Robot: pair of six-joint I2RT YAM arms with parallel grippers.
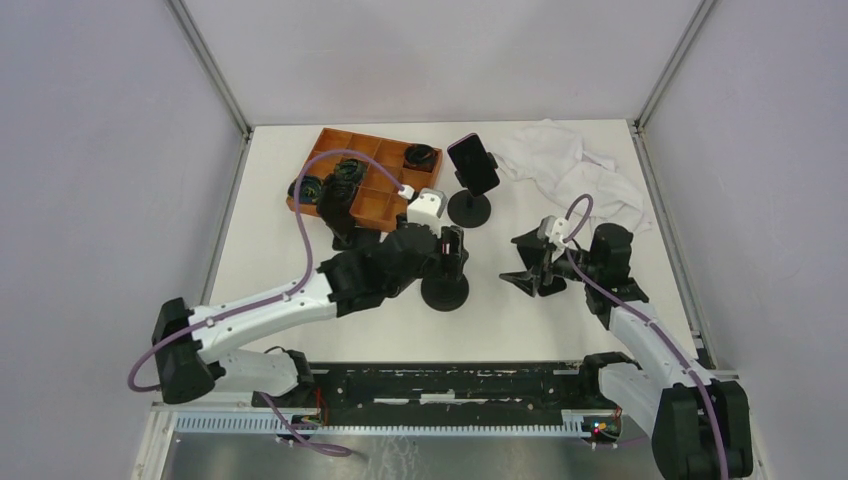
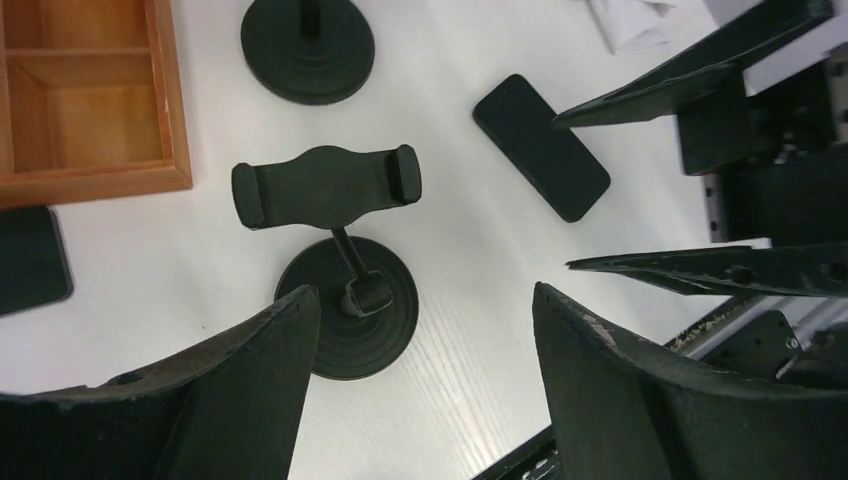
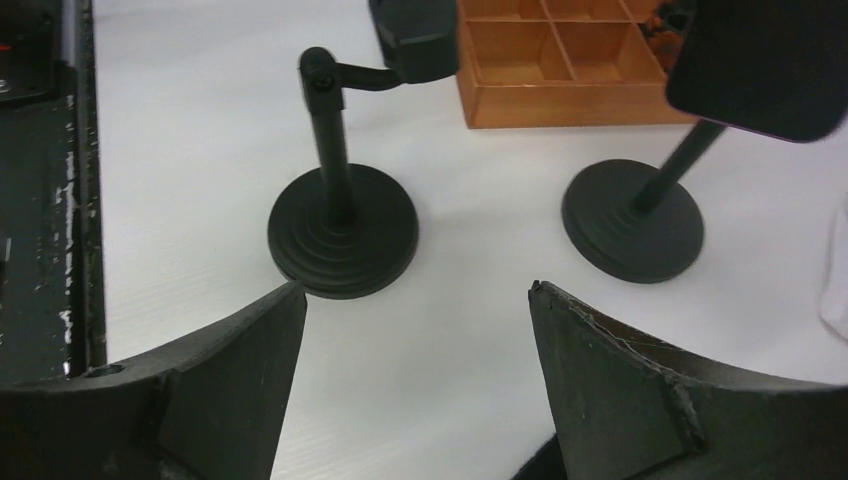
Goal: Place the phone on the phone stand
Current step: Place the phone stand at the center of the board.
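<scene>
The empty phone stand (image 2: 325, 186) has its cradle lying level over its round base (image 2: 347, 320), just ahead of my left gripper (image 2: 425, 292). That gripper is open and holds nothing. It hovers over this stand's base (image 1: 445, 293) in the top view. A black phone (image 2: 541, 146) lies flat on the table to the right of the stand, beside my right gripper's fingers (image 2: 690, 90). My right gripper (image 3: 416, 288) is open and empty, facing the stand's post (image 3: 331, 150). A second stand (image 1: 470, 208) farther back carries another phone (image 1: 473, 163).
A wooden compartment tray (image 1: 385, 205) with several dark items sits at the back left. A crumpled white cloth (image 1: 575, 170) lies at the back right. A dark flat object (image 2: 30, 262) rests left of the empty stand. White walls enclose the table.
</scene>
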